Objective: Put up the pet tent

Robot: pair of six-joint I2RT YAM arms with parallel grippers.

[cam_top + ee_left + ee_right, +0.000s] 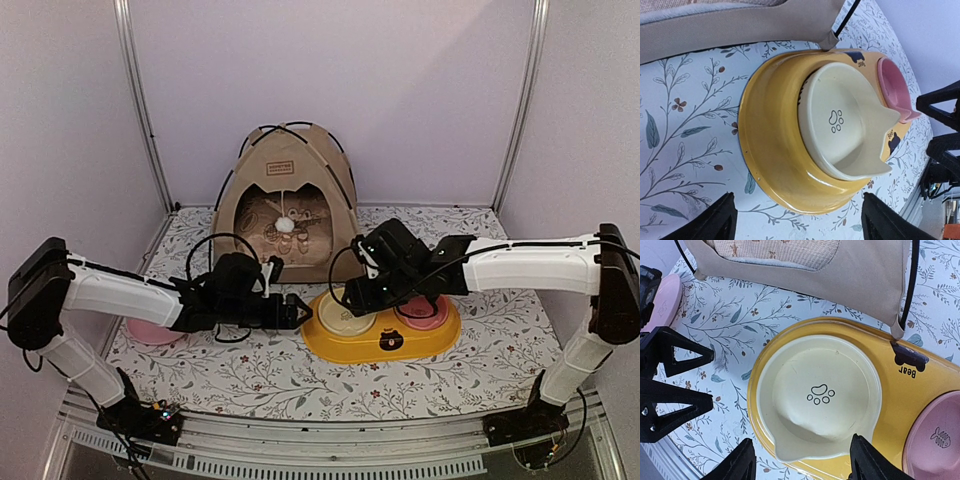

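Observation:
The tan pet tent stands upright at the back middle, black poles arched over it, brown label patch near the top and the white pom-pom hanging in the doorway. Its front fabric edge shows in the left wrist view and in the right wrist view. My left gripper is open and empty, low over the mat just left of the yellow feeder; its wrist view shows it wide open. My right gripper is open and empty above the cream bowl, as its own view shows.
A yellow double feeder lies in front of the tent, holding a cream paw-print bowl and a pink bowl. A pink dish lies under the left arm. A printed cushion sits inside the tent. Walls enclose the table.

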